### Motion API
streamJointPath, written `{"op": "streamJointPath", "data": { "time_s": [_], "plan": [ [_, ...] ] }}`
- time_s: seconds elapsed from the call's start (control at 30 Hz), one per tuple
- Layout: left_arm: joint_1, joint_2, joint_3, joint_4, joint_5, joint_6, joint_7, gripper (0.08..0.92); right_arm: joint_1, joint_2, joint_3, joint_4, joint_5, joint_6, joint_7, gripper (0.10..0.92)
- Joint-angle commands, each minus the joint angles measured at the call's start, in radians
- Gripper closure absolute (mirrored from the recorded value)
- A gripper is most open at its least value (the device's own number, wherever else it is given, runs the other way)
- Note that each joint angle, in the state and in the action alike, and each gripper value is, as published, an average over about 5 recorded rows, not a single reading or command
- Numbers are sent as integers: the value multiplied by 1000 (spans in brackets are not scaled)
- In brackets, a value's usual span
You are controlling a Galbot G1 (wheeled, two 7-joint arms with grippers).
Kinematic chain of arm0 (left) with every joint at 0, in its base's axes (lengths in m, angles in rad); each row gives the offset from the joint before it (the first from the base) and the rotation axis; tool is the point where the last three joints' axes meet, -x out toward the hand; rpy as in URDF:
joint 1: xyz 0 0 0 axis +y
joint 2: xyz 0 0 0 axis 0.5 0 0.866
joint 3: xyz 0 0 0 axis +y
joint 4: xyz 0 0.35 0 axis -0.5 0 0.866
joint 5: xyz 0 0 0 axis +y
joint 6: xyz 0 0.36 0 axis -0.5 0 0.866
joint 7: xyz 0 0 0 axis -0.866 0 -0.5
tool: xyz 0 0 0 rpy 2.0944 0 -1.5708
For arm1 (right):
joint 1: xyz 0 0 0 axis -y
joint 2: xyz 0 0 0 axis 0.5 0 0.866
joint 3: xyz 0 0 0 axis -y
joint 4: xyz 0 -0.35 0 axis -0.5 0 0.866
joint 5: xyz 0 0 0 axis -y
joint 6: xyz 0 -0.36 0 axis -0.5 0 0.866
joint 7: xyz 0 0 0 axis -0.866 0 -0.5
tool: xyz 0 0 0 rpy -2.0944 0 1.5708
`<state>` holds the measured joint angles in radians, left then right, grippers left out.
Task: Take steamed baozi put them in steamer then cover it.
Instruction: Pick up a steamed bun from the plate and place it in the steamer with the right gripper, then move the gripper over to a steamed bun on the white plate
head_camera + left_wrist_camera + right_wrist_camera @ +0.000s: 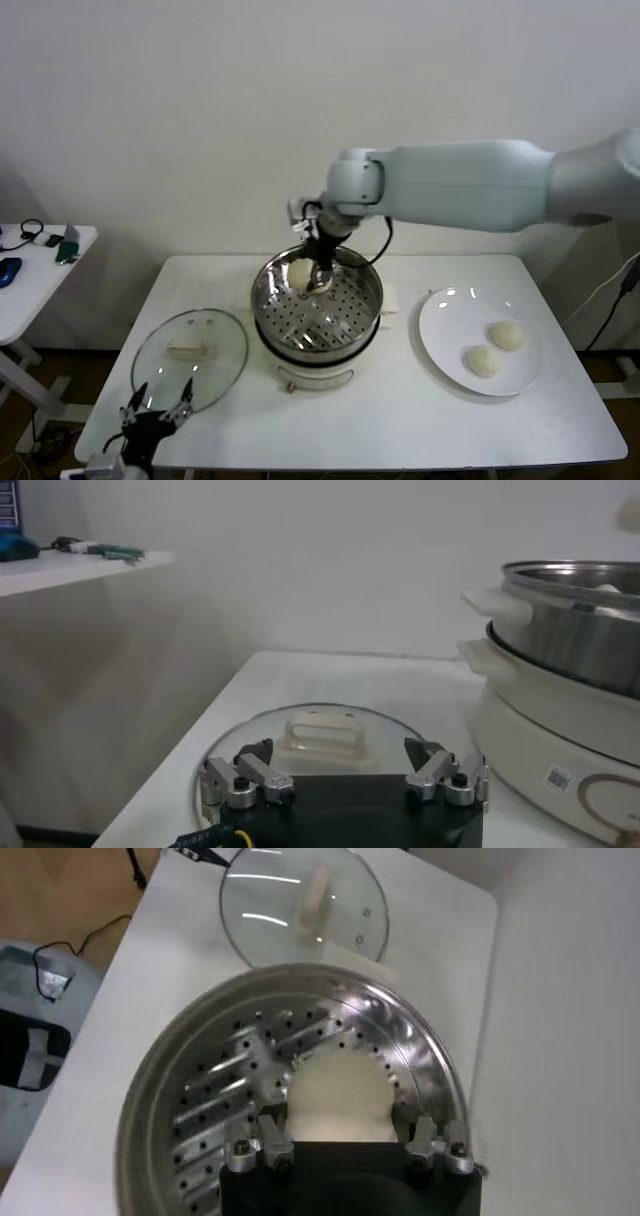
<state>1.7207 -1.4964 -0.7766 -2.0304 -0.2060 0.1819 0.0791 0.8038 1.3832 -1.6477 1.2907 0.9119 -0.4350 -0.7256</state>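
Note:
The steamer (366,292) stands mid-table, its perforated tray uncovered. My right gripper (319,274) is in the air above it and is shut on a steamed baozi (300,272). In the right wrist view the bun (338,1093) sits between the fingers (272,1138), well above the tray of the steamer (420,1048). Two more baozi (507,335) (484,361) lie on the white plate. A fourth is not visible. The glass cover (190,350) lies flat on the table to the left of the steamer. My left gripper (158,410) is open and idle at the cover's near edge (342,770).
The white plate (445,325) sits right of the steamer. A small white side table (40,265) with cables and small items stands at the far left. The steamer's side (570,640) rises right beside the cover (322,730) in the left wrist view.

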Motion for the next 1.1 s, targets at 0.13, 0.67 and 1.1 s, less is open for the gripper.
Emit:
{"op": "streamJointPath", "data": {
  "time_s": [0.13,0.67,1.1],
  "plan": [
    [4,2,-2,6,-2,-3,0,177,-194,182,-42,-184,-55,-17,47,339],
    [11,-3,-3,-23,2,8,2,177,185,-190,-133,58,-118,168,-211,203],
    [2,-5,15,-19,23,17,3,177,278,-843,-449,280,-403,232,-242,203]
  ]
}}
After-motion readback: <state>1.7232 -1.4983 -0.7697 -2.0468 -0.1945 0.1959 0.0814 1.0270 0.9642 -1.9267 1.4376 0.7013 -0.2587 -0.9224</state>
